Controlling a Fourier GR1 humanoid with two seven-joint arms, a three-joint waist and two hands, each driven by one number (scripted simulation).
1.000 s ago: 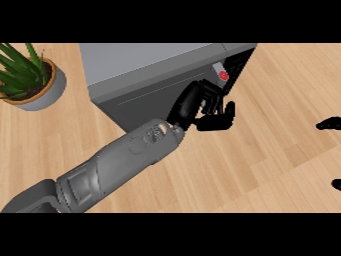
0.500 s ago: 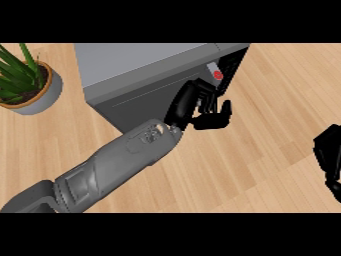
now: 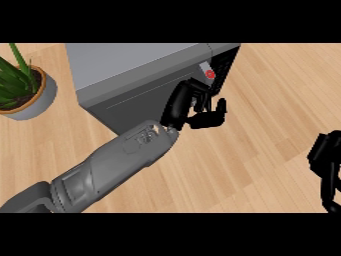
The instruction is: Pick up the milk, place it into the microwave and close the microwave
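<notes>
Nearest, below the microwave: the left forearm (image 3: 106,170), grey, runs up from the lower left edge of the head view toward the microwave's front face.
Right hand (image 3: 335,170): low at the view's right edge, well apart from the microwave and right of it; black, over bare wood, its fingers bent inward and holding nothing that can be seen.
Counter (image 3: 276,100): light wood planks, showing on every side of the microwave except where the view cuts off its far side.
Left hand (image 3: 195,107): black, at the lower right corner of the microwave's front face, right beside the dark gap along its right side; the fingers are curled, and I cannot tell whether they close round anything, since the hand hides what lies under it.
Microwave (image 3: 143,75): a grey box in the upper middle, its top lighter than the front face that tilts toward the viewer; a dark strip with a red mark (image 3: 210,74) runs down its right side, just above the left hand.
Milk: it shows nowhere in the view; whether it sits inside the microwave cannot be told.
Potted plant (image 3: 14,85): left of the microwave and apart from it, green spiky leaves in a grey round pot with a tan rim.
</notes>
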